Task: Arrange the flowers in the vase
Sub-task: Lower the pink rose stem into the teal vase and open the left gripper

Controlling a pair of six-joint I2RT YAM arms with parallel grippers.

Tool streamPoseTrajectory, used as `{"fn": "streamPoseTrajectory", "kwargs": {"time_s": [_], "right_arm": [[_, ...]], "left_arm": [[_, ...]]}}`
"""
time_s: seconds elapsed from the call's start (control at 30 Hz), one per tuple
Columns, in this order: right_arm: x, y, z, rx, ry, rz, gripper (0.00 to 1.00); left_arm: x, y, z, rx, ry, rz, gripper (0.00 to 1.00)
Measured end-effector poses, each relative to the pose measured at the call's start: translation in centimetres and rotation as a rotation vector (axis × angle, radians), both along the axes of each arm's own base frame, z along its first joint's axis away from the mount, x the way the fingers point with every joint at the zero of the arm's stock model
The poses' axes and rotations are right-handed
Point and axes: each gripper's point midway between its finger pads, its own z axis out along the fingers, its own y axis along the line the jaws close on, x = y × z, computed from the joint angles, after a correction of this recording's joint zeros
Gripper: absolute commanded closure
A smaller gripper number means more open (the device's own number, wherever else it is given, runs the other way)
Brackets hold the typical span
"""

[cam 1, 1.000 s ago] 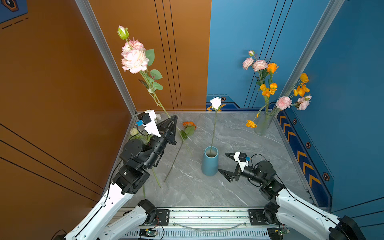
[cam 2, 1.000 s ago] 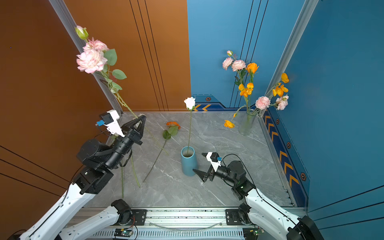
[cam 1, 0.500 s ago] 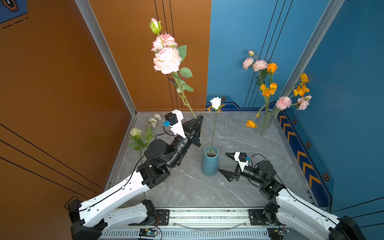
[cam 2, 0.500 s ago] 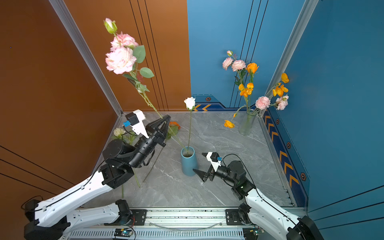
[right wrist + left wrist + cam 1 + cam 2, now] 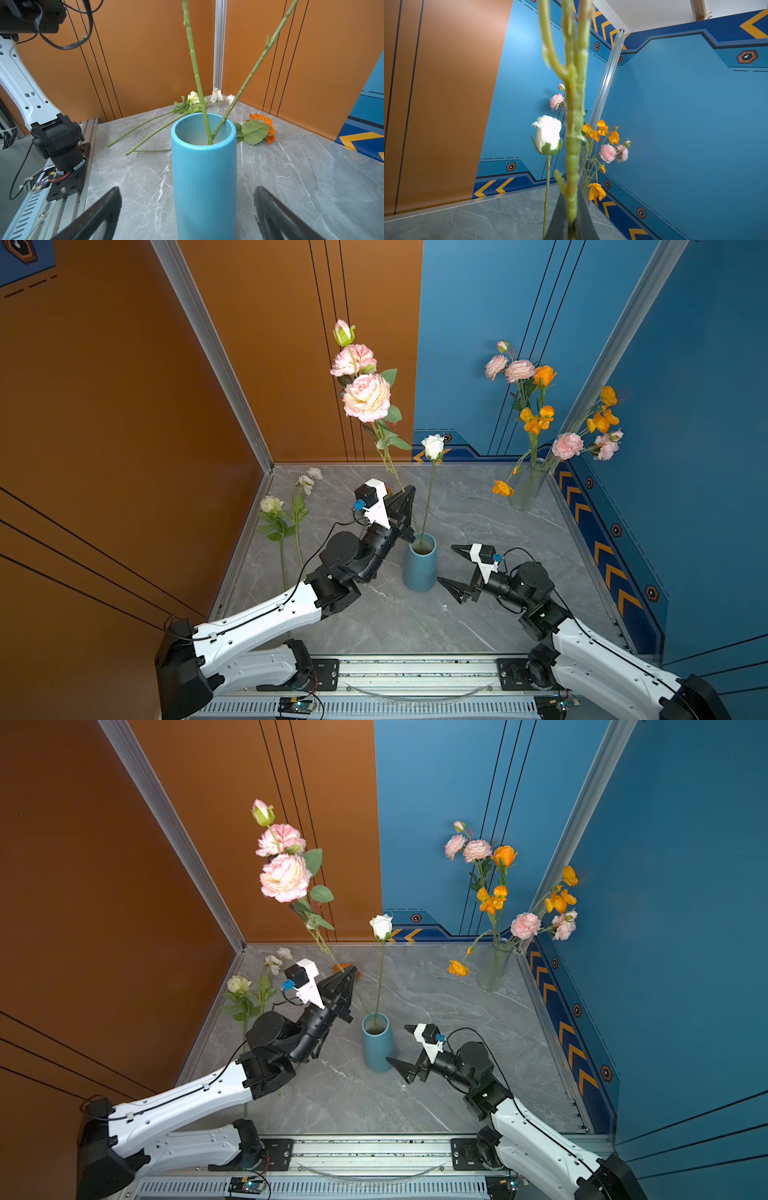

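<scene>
Clamping pink flower: left gripper | near-upright, pointing up | right gripper apart

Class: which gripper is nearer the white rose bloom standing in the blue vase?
Left. The left gripper, shut on the pink flower stem, is above the rim of the blue vase, below the white rose bloom; the open right gripper sits lower, beside the vase body.

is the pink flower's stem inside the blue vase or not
Inside: two stems go down past the vase rim, and the left gripper holds the pink flower.
</scene>
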Motion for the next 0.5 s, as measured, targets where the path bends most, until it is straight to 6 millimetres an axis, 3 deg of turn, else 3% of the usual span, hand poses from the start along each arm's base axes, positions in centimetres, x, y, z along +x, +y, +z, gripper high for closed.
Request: {"fn": "streamPoseTrajectory", "kwargs": {"time_s": [0.2, 0.5], "right_arm": [[0.0, 0.0, 0.0, 0.0, 0.001, 0.0, 0.0], [0.0, 0.0, 0.0, 0.002, 0.003, 0.0, 0.0]], "left_arm": [[0.3, -1.5, -3.1, 0.01, 0.052, -0.008, 1.0], [0.6, -3.9, -9.6, 0.115, 0.133, -0.025, 0.97]]}}
